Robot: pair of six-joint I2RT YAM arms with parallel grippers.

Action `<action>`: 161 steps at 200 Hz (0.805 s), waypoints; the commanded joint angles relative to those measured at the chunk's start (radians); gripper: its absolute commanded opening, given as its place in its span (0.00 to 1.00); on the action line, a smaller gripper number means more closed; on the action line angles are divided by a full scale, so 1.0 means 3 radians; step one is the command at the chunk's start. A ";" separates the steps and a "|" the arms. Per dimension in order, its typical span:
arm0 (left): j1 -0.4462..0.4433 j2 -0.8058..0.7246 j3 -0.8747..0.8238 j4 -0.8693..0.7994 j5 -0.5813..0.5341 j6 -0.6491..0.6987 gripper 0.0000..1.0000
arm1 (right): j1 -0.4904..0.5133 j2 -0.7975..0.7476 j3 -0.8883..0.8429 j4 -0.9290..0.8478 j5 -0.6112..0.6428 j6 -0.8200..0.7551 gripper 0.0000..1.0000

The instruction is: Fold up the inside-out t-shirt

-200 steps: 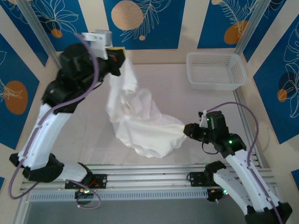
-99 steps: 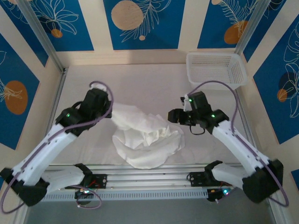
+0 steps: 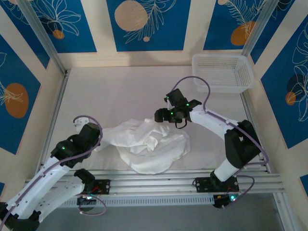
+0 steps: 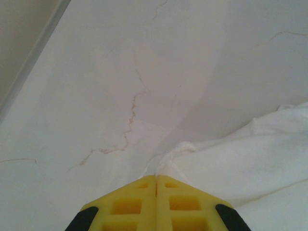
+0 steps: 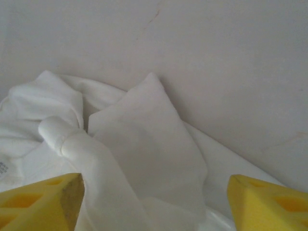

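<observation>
Along the near edge of the table runs a ribbed aluminium rail (image 3: pixel 154 179) that carries both arm bases. Just past it on the left, the left gripper (image 3: pixel 98 140) sits low over the pale, faintly cracked table surface (image 3: pixel 125 91). Its jaws are clenched: in the left wrist view the yellow moulded fingers (image 4: pixel 130 204) meet with no gap. A narrow fold of the thin, wrinkled white t-shirt (image 3: pixel 154 149) runs up into their tips, so they are grasping the cloth's left end. The t-shirt lies crumpled in a loose heap on the near half of the table, about midway across and between the two grippers. One drawn-out end reaches left to the left gripper, and the rounded bulk bulges toward the rail. At the heap's far right edge is the right gripper (image 3: pixel 159 117), with its jaws released. In the right wrist view its two yellow fingertips (image 5: pixel 269 199) stand wide apart at the bottom corners, with a folded flap and a rolled hem lying below and between them. Whether the left one brushes the cloth I cannot tell. A small grey-printed label (image 5: pixel 3 167) peeks in at that view's left edge. Well beyond, at the table's far right corner, stands a white plastic mesh basket (image 3: pixel 223 72), apart from the t-shirt. Behind it rises a cream wall with blue leaf-patterned panels (image 3: pixel 144 24).
</observation>
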 commanded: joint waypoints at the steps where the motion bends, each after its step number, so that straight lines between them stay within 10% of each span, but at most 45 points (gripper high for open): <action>1: 0.0050 0.0089 -0.0028 0.0172 -0.0022 -0.0077 0.02 | 0.0002 0.0243 0.0203 0.0099 -0.0070 0.0024 0.83; 43: 0.0062 0.0193 0.0016 0.0242 0.0001 -0.0009 0.00 | 0.0060 0.0782 0.0424 0.0188 -0.0727 0.0224 0.74; 71: 0.0090 0.0139 0.0057 0.0200 0.0024 -0.0007 0.00 | 0.0083 0.0652 0.0452 0.0141 -0.0721 0.0280 0.00; 161: 0.0388 0.0206 0.2043 0.0172 0.0220 0.0858 0.00 | 0.0031 -0.1418 0.0290 -0.0093 0.0227 0.0113 0.00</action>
